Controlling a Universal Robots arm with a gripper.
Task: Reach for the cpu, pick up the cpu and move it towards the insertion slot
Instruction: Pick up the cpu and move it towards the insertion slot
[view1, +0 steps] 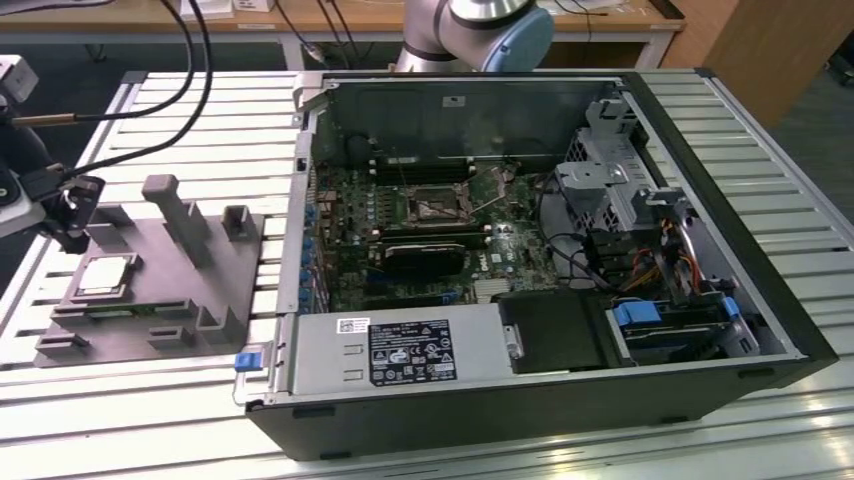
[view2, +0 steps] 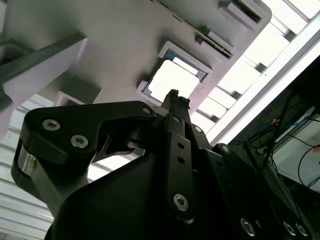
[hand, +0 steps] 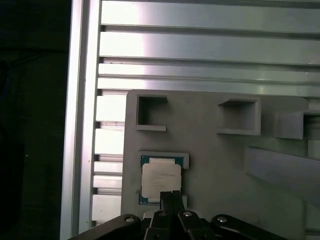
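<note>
Reaching is the step in hand, judged from the layout. The gripper (view1: 74, 240) hangs at the far left of the exterior view, above the grey fixture plate (view1: 147, 290) and just up and to the left of the cpu (view1: 104, 276). A visible gap separates the two in that view.

**Gripper state.** In both wrist views the fingertips (hand: 171, 196) are pressed together with nothing between them. The gripper (view2: 173, 95) is therefore clenched and empty.

**Location of the cpu.** The cpu (hand: 161, 179) lies flat in a shallow square recess of the fixture plate (hand: 225, 165), silver top upward. In the second wrist view it appears as a bright square (view2: 175, 80) just beyond the tip of the gripper. Whether the tip touches the chip cannot be told from the wrist views. The exterior view suggests it does not.

**Location of the insertion slot.** The insertion slot (view1: 438, 207) sits on the motherboard (view1: 387, 270) inside the open computer case (view1: 747, 230), near the centre of the exterior view. It lies well apart from the cpu, to the exterior view's right. Its dark centre appears unoccupied.

**Progress.**
- The approach to the cpu looks nearly complete.
- The grasp is not yet made.
- The lift and the transfer towards the insertion slot are both outstanding.
</note>
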